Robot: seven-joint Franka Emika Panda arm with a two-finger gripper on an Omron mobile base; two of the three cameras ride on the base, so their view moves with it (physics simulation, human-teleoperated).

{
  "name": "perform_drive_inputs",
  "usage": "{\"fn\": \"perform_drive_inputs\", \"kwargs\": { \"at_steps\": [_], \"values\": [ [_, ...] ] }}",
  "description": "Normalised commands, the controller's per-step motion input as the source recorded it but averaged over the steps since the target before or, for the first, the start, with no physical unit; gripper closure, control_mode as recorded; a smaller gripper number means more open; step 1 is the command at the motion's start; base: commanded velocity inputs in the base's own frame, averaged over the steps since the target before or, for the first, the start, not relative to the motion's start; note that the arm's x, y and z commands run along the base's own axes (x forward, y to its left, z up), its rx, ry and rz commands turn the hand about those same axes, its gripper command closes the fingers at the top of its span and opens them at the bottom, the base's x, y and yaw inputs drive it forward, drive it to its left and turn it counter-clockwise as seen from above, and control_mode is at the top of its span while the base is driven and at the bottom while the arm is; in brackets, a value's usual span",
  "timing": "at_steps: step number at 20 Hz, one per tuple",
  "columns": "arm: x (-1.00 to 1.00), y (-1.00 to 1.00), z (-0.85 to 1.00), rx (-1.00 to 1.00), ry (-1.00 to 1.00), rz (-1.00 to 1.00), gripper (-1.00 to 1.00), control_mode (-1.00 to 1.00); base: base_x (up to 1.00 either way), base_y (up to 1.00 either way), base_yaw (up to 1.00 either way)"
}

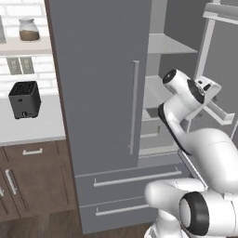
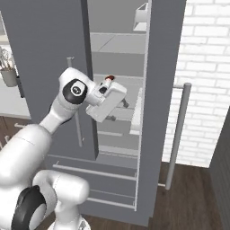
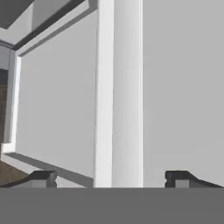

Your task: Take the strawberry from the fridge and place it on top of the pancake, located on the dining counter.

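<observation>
The strawberry is, I think, the tiny red speck sitting inside the fridge on a pale shelf. In the right base view it lies at about twelve o'clock from the robot's hand, just beside its top edge. It is too small and too tucked behind the hand for me to be sure it is the fruit and not a mark on the hand itself.

The gripper has its two dark tips spread wide with nothing between them. In the hand view it faces a flat pale panel, with a white upright strip running up between the tips.

The fridge's right door is swung open, with its long handle at three o'clock from the hand. The left door is shut, its handle at nine o'clock from the arm. Further off at nine o'clock are a black toaster on the worktop and a jar on a ledge above.

My worry is aim. The hand looks at bare panel, not fruit, so closing now would likely catch nothing. The fruit is so small that a finger nudging it could roll it deeper in or off the shelf lip. The bulky wrist is close to the shelf edges and could knock them while reorienting.
</observation>
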Motion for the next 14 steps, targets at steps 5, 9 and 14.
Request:
{"fn": "perform_drive_inputs", "kwargs": {
  "at_steps": [5,9,14],
  "values": [
    [-0.01,0.97,0.09,0.24,-0.01,0.1,-1.0,-1.0,0.0,0.0,0.0],
    [0.06,1.0,-0.24,0.42,-0.28,0.15,-1.0,-1.0,0.0,0.0,0.0],
    [0.17,1.0,0.0,0.33,-0.35,0.02,-1.0,-1.0,0.0,0.0,0.0]
  ]
}}
